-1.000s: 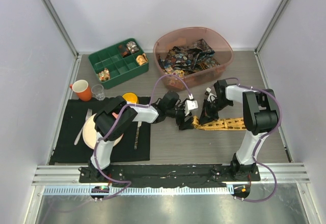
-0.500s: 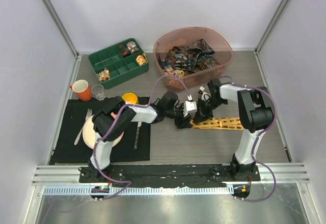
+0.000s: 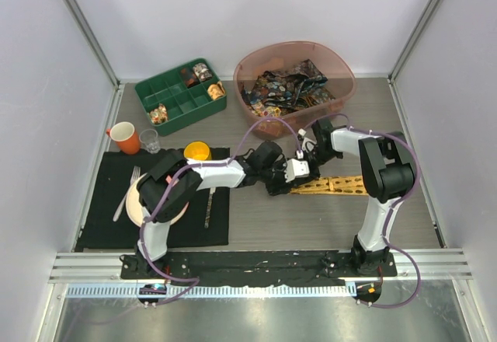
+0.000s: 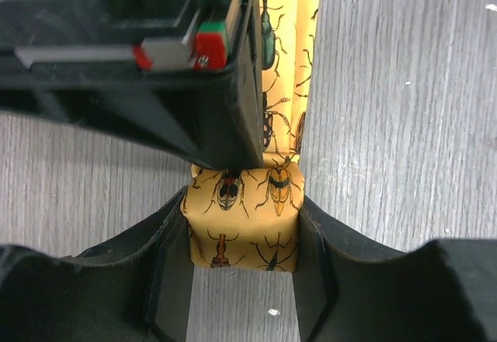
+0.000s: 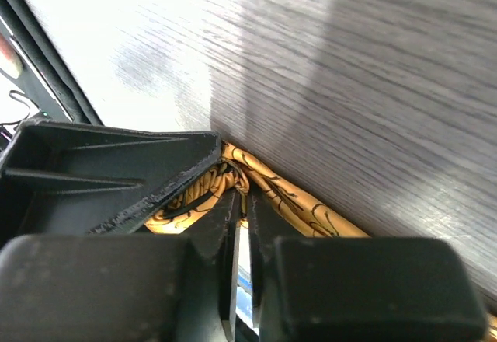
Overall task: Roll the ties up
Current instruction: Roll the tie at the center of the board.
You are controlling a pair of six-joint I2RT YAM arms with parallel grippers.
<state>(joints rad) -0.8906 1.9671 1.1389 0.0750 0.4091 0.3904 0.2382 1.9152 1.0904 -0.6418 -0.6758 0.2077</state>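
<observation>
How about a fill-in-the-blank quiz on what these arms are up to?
1. The left tool grips the rolled end of the ____ tie.
2. The other ties lie in the ____ tub.
3. The mug beside the black mat is ____.
Missing words: yellow; pink; orange.

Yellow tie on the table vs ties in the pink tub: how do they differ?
The yellow tie is yellow-orange with beetles; tub ties are dark, many-coloured. The yellow tie lies stretched on the table, one end rolled; tub ties sit heaped in the pink tub. The left pincer clamps the yellow tie's roll; tub ties are untouched. Shared: printed fabric.
</observation>
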